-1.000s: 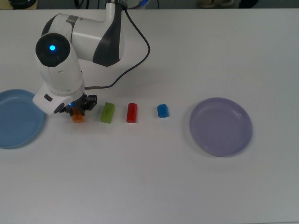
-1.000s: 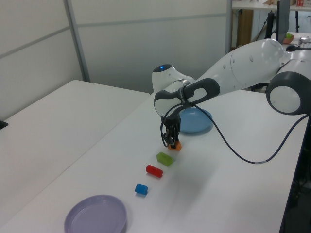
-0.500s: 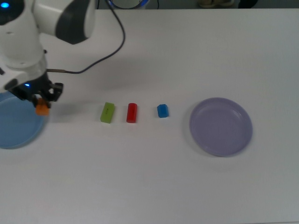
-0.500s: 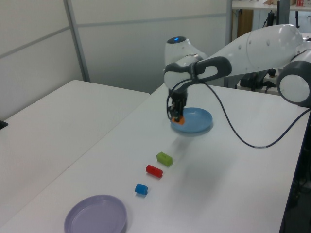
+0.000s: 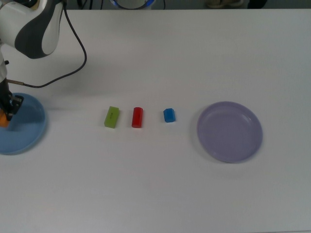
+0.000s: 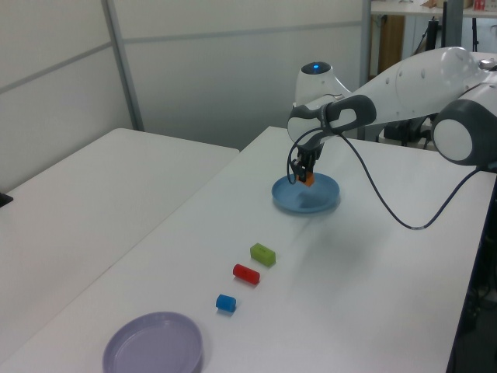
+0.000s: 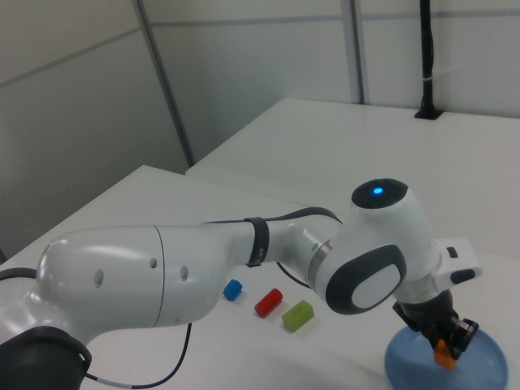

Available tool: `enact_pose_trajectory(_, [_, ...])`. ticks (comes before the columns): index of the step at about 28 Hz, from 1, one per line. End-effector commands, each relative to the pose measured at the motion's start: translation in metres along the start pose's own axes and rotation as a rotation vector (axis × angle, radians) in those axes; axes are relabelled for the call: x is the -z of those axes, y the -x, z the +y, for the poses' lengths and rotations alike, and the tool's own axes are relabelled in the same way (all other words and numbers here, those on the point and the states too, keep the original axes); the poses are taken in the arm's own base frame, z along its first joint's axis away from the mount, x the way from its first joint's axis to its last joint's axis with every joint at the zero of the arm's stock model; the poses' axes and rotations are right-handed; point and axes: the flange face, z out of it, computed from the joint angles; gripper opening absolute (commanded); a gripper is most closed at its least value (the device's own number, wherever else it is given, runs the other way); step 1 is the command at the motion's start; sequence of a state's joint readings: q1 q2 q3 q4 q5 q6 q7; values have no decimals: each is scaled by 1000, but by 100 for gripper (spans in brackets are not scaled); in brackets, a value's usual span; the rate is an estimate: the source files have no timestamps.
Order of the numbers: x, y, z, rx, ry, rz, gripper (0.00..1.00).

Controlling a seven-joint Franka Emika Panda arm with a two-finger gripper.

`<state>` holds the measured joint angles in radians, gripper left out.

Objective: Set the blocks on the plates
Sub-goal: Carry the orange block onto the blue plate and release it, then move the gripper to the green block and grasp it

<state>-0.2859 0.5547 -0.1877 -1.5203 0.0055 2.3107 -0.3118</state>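
Top view: the gripper (image 5: 4, 116) has moved from beside the light blue plate (image 5: 26, 133) to over it at the frame's far left edge (mostly cut off), fingers closed on the orange block (image 5: 3, 119). The green block (image 5: 112, 117), red block (image 5: 137, 117) and blue block (image 5: 169, 115) lie in a row at center; the lavender plate (image 5: 229, 131) sits at center right.

Left view: the gripper (image 6: 305, 177) holds the orange block (image 6: 308, 179) over the light blue plate (image 6: 307, 201), right of center. A black cable (image 6: 388, 210) droops beside it.

Right view: at lower left, the arm's bulk hides much of the table (image 7: 244, 219); the orange block (image 7: 444, 353) hangs above the plate (image 7: 406, 367), pinched between the fingers.
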Motion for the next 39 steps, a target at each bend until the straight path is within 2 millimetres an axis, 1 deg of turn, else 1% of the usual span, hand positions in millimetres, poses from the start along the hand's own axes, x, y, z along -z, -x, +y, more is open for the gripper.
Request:
enact_pose_trajectory(1, [4, -7, -6, 13, -16, 21, 50])
enact_pose_trajectory(2, [3, -7, -7, 16, -16, 19, 60])
enact_pose_trajectory(3, [2, -6, -7, 17, -16, 16, 66])
enact_pose_trajectory(5, [-3, -3, -9, 27, -19, 6, 76])
enact_pose_trajectory(6, [-4, -3, -13, 33, -21, 4, 100])
enact_pose_trajectory(11, [0, -7, -19, 40, -23, 9, 100])
enact_pose_trajectory(16, [21, -11, -49, 66, -58, -26, 100])
enact_pose_trajectory(17, [30, -11, -68, 89, -83, -58, 100])
enact_pose_trajectory(18, [37, -11, -81, 104, -98, -77, 100])
enact_pose_trajectory(22, [51, -1, -125, 157, -162, -176, 100])
enact_pose_trajectory(23, [56, 2, -150, 178, -183, -204, 100])
enact_pose_trajectory(24, [58, 4, -161, 184, -190, -214, 100])
enact_pose_trajectory(28, [56, 13, -200, 190, -198, -236, 100])
enact_pose_trajectory(29, [53, 13, -216, 186, -196, -240, 100])
enact_pose_trajectory(32, [45, 11, -228, 177, -189, -236, 100])
enact_pose_trajectory(35, [31, 13, -241, 171, -182, -225, 100])
enact_pose_trajectory(39, [18, 20, -249, 172, -179, -209, 100])
